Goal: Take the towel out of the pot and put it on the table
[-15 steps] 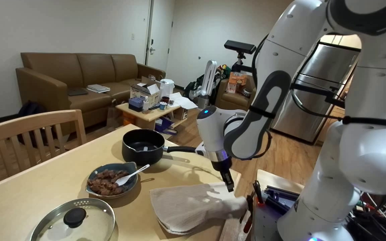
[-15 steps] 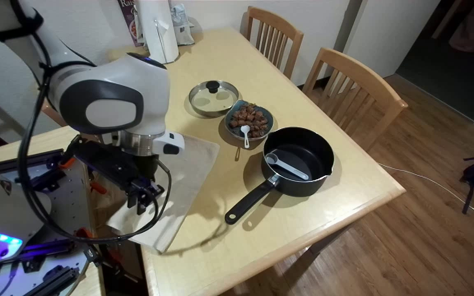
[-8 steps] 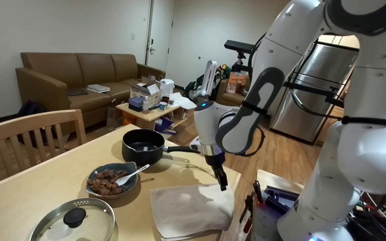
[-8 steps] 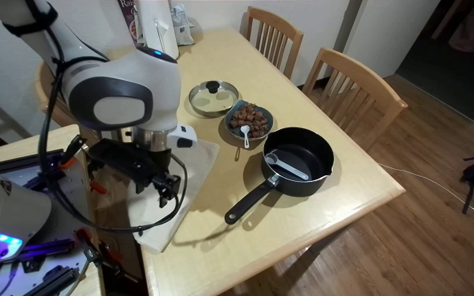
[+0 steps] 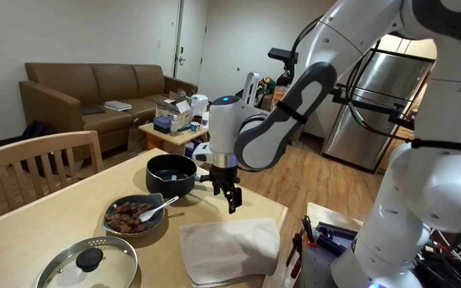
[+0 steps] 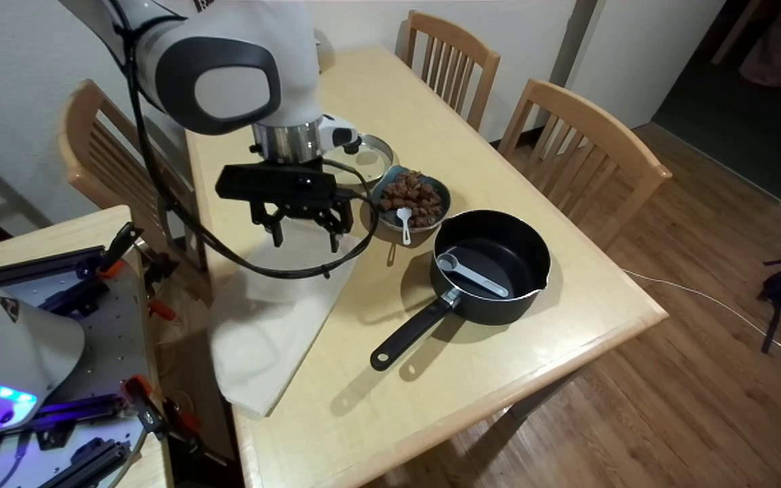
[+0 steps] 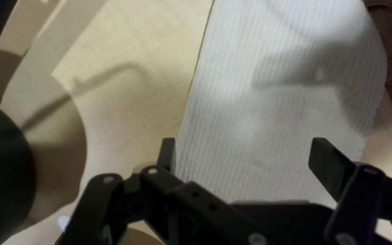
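Observation:
The pale towel (image 5: 230, 250) (image 6: 275, 325) lies spread and folded on the wooden table (image 5: 80, 214), and its rounded end reaches the table's edge. My gripper (image 6: 306, 246) (image 5: 225, 203) hangs above the towel without touching it. In the wrist view the gripper (image 7: 242, 146) is open, fingers wide apart, and only the towel (image 7: 267, 102) shows beneath the gap. Beside them stands the black pot (image 6: 499, 310) (image 5: 166, 186), with no towel in it. A light grey measuring spoon (image 6: 475, 274) rests inside the pot.
A blue bowl (image 5: 142, 199) of brown chunks with a white spoon (image 5: 158, 209) sits near the pot. The lid (image 5: 89, 259) lies farther along the table. Wooden chairs (image 6: 587, 149) line one side. The pot's handle (image 6: 409, 333) points toward the towel's side.
My gripper has opened, risen and moved away from the towel's end by the table edge, turning as it went. That end, earlier stretched past the edge, has dropped flat.

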Controlling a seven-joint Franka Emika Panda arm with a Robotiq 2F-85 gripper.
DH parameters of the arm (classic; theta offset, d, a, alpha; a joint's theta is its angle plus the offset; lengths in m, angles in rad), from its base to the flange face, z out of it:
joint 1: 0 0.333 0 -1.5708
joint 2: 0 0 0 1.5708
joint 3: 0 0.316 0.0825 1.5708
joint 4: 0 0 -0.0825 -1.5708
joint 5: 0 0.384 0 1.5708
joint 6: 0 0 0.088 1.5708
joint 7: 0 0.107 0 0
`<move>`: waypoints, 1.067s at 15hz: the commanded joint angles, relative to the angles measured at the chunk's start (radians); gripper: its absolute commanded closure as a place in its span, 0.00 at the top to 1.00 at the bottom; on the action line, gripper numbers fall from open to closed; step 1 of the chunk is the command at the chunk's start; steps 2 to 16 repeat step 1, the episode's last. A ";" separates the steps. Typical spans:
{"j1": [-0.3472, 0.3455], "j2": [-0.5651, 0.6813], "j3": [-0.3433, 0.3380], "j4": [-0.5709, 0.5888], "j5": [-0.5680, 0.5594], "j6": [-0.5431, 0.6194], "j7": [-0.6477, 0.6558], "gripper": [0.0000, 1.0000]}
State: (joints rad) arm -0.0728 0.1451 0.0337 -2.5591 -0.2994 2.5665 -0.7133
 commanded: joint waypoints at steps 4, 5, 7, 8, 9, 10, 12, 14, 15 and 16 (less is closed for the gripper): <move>0.010 0.003 -0.009 0.009 0.005 0.000 -0.017 1.00; 0.010 0.003 -0.009 0.009 0.005 0.000 -0.017 1.00; 0.010 0.003 -0.009 0.009 0.005 0.000 -0.017 1.00; 0.010 0.003 -0.009 0.009 0.005 0.000 -0.017 1.00; 0.010 0.003 -0.009 0.009 0.005 0.000 -0.017 1.00; 0.010 0.003 -0.009 0.009 0.005 0.000 -0.017 1.00; 0.010 0.003 -0.009 0.009 0.005 0.000 -0.017 1.00; 0.010 0.003 -0.009 0.009 0.005 0.000 -0.017 1.00; 0.010 0.003 -0.009 0.009 0.005 0.000 -0.017 1.00; 0.010 0.003 -0.009 0.009 0.005 0.000 -0.017 1.00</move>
